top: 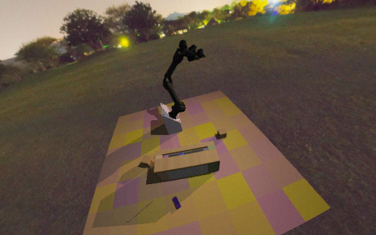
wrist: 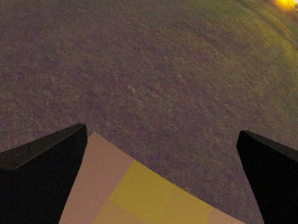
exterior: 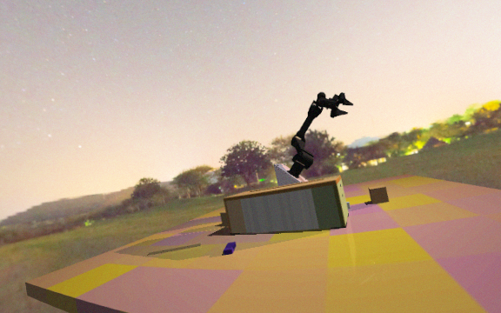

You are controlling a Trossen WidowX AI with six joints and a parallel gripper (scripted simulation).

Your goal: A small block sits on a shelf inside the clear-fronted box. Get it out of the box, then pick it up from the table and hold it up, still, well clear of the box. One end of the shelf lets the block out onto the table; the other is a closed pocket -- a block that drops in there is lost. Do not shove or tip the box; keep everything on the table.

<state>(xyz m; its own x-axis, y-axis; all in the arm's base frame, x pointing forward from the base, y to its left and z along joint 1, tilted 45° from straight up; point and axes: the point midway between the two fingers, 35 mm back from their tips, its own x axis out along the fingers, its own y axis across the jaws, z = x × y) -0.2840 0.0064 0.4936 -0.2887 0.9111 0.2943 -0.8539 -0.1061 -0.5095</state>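
Here the blue block (top: 176, 202) lies well below the open tool (top: 200, 54)

The box (top: 186, 162) lies on the table (top: 271, 192), in front of the arm's base (top: 170, 119), and the gripper (top: 198, 53) hangs high above, well apart from it. A small block (top: 176, 202) lies on the table before the box, a thin rod (top: 140, 211) near its left. Another small block (top: 221, 134) sits behind the box to the right.
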